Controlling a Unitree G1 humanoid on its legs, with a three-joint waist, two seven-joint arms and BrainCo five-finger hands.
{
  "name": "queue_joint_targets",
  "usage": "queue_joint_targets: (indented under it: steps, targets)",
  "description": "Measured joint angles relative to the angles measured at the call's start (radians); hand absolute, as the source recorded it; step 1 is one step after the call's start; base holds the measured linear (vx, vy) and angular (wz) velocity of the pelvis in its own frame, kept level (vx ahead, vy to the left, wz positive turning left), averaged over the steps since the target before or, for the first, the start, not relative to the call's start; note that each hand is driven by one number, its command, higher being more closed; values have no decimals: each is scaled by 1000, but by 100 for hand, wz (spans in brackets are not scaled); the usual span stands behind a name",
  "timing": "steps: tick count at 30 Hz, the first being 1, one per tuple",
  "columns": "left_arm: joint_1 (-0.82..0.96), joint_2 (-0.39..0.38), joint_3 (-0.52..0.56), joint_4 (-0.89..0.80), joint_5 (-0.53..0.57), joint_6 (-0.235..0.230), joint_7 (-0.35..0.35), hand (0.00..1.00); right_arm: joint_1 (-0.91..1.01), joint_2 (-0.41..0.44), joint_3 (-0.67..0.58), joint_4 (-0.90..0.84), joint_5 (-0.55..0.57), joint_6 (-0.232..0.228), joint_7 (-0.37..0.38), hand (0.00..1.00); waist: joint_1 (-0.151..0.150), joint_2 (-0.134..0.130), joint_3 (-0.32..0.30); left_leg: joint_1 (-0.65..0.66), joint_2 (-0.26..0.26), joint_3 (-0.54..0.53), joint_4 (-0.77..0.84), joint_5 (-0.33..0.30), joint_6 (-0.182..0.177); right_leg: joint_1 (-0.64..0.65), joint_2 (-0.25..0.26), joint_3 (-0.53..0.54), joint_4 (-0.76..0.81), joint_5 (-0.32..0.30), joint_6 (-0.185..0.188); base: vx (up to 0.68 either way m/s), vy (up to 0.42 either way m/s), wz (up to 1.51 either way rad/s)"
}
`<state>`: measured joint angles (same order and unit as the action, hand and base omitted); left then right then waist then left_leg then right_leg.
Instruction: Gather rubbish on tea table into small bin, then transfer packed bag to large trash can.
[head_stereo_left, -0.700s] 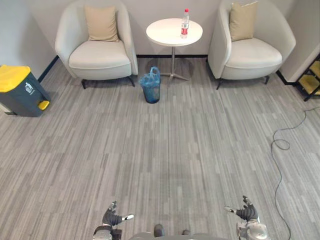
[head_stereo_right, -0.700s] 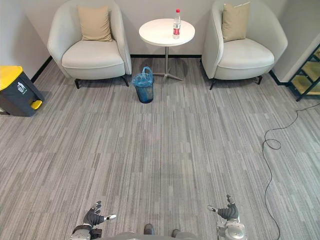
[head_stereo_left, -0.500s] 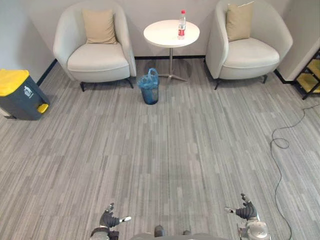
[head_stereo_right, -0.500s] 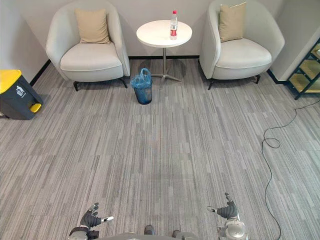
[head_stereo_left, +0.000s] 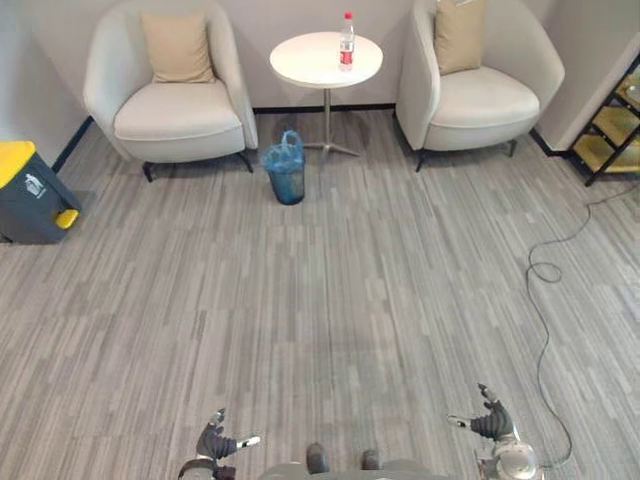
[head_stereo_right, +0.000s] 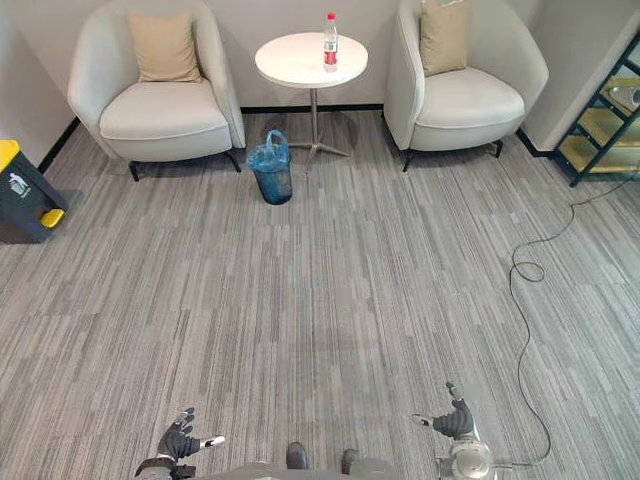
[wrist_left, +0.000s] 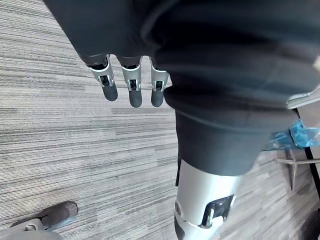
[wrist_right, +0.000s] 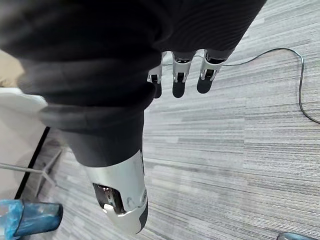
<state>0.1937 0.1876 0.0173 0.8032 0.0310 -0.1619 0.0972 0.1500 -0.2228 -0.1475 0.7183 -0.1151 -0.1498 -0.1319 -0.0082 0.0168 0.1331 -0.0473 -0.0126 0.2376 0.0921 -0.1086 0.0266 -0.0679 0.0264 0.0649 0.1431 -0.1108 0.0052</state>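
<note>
Round white worktop (head_stereo_left: 310, 62) far off, between left cream armchair (head_stereo_left: 165, 105) and right cream armchair (head_stereo_left: 480, 95). Clear plastic bottle with red cap (head_stereo_left: 346, 30) stands upright on worktop. Small bin with blue bag (head_stereo_left: 286, 173) on grey floor, just beside worktop's foot; its inside too small to see. Big dark grey trash can with yellow lid (head_stereo_left: 28, 188) well apart at left, partly cut off by picture edge. Left hand (head_stereo_left: 213, 443) and right hand (head_stereo_left: 488, 423) low at near edge, fingers straight and loose, holding nothing.

Nothing legible — label on bottle (head_stereo_left: 346, 42) and mark on grey bin (head_stereo_left: 35, 202) are too small.
</note>
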Motion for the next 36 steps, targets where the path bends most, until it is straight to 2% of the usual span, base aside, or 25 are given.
queue_joint_targets:
  steps: [2,4,6,7,8,11,13,15,16,17,18,19,20,21,22,23,25,27,29,31,32,33,34,35,36]
  targets:
    - [-1,-11,17,-19,-2,0,7,0,-20,0,-1,-5,12,1,-1,0,4,5,6,-37,8,21,43,-26,10,-34,5,24,33,-13,12,101,20,-38]
    - [-16,-17,17,-29,-3,1,15,0,-22,0,-3,-30,37,2,-2,0,-1,10,25,-63,6,26,98,-66,18,-76,0,28,118,-63,23,122,33,-8]
    - [-25,-17,17,-50,-3,1,14,0,-20,1,-3,-37,44,3,-2,0,-3,8,41,-62,-2,25,142,-106,21,-105,-13,19,228,-124,45,142,33,5]
    - [-31,-17,15,-59,-3,1,15,0,-21,1,-3,-39,45,3,-3,0,-4,12,45,-58,-4,20,153,-124,33,-142,-17,9,326,-146,74,152,8,11]
    - [-56,-12,14,-59,-3,3,16,0,-33,4,-1,-39,45,4,-5,0,-6,12,70,-30,-6,12,152,-141,44,-198,-33,-40,457,-177,84,137,2,8]
    - [-80,-5,13,-60,-14,4,21,0,-55,5,8,-39,46,4,-7,0,-6,14,97,16,0,12,139,-174,30,-290,-65,-135,458,-198,73,185,1,-6]
    - [-95,-8,10,-59,-31,4,36,0,-79,4,9,-37,46,4,-24,0,-19,28,121,51,27,12,115,-187,17,-352,-62,-190,354,-173,71,306,-43,3]
    - [-108,-7,6,-55,-40,4,40,0,-83,4,9,-37,48,4,-42,0,-39,28,138,124,47,-6,55,-196,-27,-393,-62,-226,184,-3,49,571,-127,23]
    - [-107,-7,-1,-55,-40,4,41,0,-78,4,9,-37,48,4,-44,0,-47,29,138,141,54,-18,43,-200,-42,-395,-62,-230,179,44,36,554,-146,42]
    - [-111,-8,-10,-55,-39,3,40,0,-71,4,9,-38,47,4,-45,0,-61,29,137,153,66,-37,45,-207,-57,-393,-59,-238,205,92,-12,594,-217,41]
    - [-125,-14,-12,-53,-39,3,38,0,-72,7,8,-40,47,5,-45,0,-63,29,135,142,81,-51,79,-194,-92,-412,-64,-255,289,35,-70,589,-241,37]
    - [-132,-27,-15,-51,-39,3,39,0,-76,8,8,-43,47,5,-47,0,-64,30,136,117,96,-58,181,-179,-117,-401,-64,-258,333,-25,-85,585,-256,16]
    - [-132,-34,-15,-51,-39,3,39,0,-77,10,9,-44,47,5,-47,0,-63,33,139,95,111,-59,269,-170,-131,-375,-59,-263,336,-47,-93,626,-260,17]
    - [-129,-51,-12,-47,-39,3,39,0,-76,18,11,-46,48,5,-47,0,-61,42,145,19,161,-63,528,-115,-133,-288,-39,-271,301,-73,-106,760,-293,2]
    - [-113,-60,-11,-47,-39,2,39,0,-74,29,29,-50,49,4,-49,0,-54,43,147,-46,213,-63,767,-121,-123,-181,-7,-266,248,-84,-117,749,-265,-4]
    - [-103,-66,-12,-47,-39,3,38,0,-71,34,48,-67,62,0,-52,0,-46,37,150,-82,236,-61,892,-125,-119,-99,7,-253,208,-89,-124,463,-144,-20]
    - [-101,-84,-12,-53,-40,3,39,0,-71,49,46,-110,77,-7,-69,0,-14,19,154,-189,244,-28,987,-142,-96,45,6,-222,112,-99,-130,520,-102,-28]
    - [-101,-97,-13,-62,-40,1,39,0,-75,47,45,-121,79,-16,-72,0,7,17,153,-283,237,-6,943,-151,-81,113,-1,-195,47,-111,-119,532,-22,-36]
    - [-97,-104,-15,-63,-40,1,40,0,-89,45,43,-104,87,-17,-72,0,29,12,156,-396,188,9,748,-148,-78,194,-26,-179,-16,-138,-97,499,69,-29]
    - [-101,-113,-14,-66,-50,-1,42,0,-89,41,32,-80,87,-17,-80,0,47,6,158,-429,107,-19,443,-98,-110,260,-52,-166,-61,-156,-80,554,150,-38]
    - [-90,-118,-15,-65,-58,-1,46,0,-93,26,27,-32,87,-13,-83,0,72,34,136,-430,88,-57,210,-22,-103,300,-44,-135,-96,-175,-66,585,214,-70]
    - [-82,-118,-14,-62,-59,-1,53,0,-94,21,28,-24,87,-8,-83,0,80,42,131,-434,84,-69,197,4,-78,322,-43,-118,-96,-201,-49,729,289,-77]
    - [-77,-116,-3,-45,-62,0,60,0,-97,24,28,-6,86,2,-82,0,80,28,110,-447,44,-92,264,99,-1,347,-72,-107,-73,-240,-13,665,261,-20]
    - [-80,-118,-3,-31,-60,1,62,0,-86,22,22,18,86,4,-82,0,70,4,81,-460,10,-95,305,100,37,309,-107,-111,33,-251,6,683,241,7]
    - [-85,-116,-5,-26,-60,0,62,0,-79,23,17,32,86,3,-82,0,72,-9,74,-448,-4,-89,311,73,44,278,-126,-110,126,-252,10,714,219,34]
